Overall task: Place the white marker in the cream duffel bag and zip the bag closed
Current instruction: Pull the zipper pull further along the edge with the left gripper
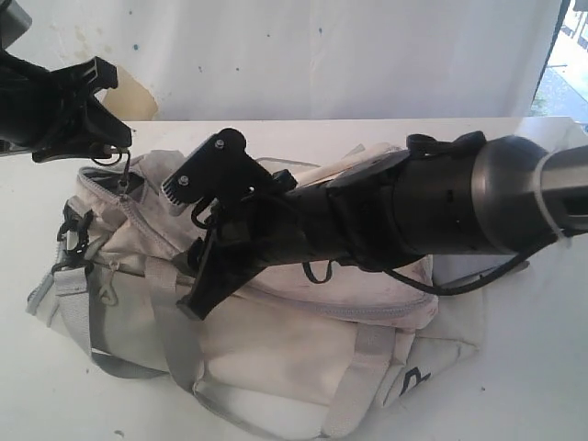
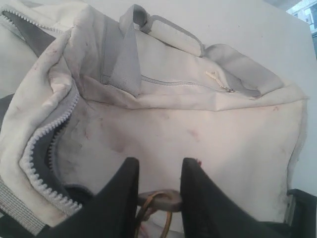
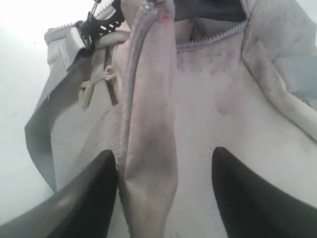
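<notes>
The cream duffel bag lies on its side on the white table, stained, with grey straps. Its main zip gapes open over dark lining. My left gripper is at the bag's far left end, shut on the grey zipper pull, which carries a brass ring. My right gripper reaches across the top of the bag and is open, its fingers wide apart. A raised fold of cream fabric stands between them, close against one finger. The white marker shows in no view.
A black buckle hangs at the bag's left end. A small side pocket zip runs under the grey handle. The right arm's cable loops over the bag's right end. The white table meets a white backdrop behind.
</notes>
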Robot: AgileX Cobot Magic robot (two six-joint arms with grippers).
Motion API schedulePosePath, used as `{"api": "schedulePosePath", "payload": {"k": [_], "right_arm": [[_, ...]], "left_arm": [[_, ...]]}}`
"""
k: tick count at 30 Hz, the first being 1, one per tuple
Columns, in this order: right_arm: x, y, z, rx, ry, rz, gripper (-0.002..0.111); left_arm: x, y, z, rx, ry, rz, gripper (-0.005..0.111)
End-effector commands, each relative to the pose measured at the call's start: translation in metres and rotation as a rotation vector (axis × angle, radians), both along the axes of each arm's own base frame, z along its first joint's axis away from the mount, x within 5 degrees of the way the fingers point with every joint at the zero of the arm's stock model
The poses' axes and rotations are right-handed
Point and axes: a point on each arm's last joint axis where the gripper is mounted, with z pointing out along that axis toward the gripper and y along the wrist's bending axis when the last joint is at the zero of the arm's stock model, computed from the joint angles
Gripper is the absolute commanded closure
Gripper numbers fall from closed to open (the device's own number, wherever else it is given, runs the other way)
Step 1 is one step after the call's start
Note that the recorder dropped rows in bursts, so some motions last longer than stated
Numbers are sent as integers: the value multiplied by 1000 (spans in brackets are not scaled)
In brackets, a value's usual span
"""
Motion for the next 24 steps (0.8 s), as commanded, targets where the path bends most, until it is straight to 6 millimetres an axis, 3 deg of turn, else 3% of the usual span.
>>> {"api": "schedulePosePath", "payload": {"k": [1, 4, 8, 19, 24], "right_arm": [[-3, -1, 18, 74, 9, -15, 54], [-9, 2, 29, 166, 60, 12, 54], [-17, 18, 31, 195, 75, 83, 72], [-5, 35, 28, 119, -6, -33, 70], [0, 35, 15, 78, 0, -63, 63]], "left_arm": [[-1, -1, 6, -30, 0, 16, 107], [-1, -1, 6, -39, 4, 21, 107], [0, -3, 8, -88, 19, 48, 107], [-6, -9, 10, -174, 84, 17, 107], [-7, -10, 9, -179, 97, 5, 107]]}}
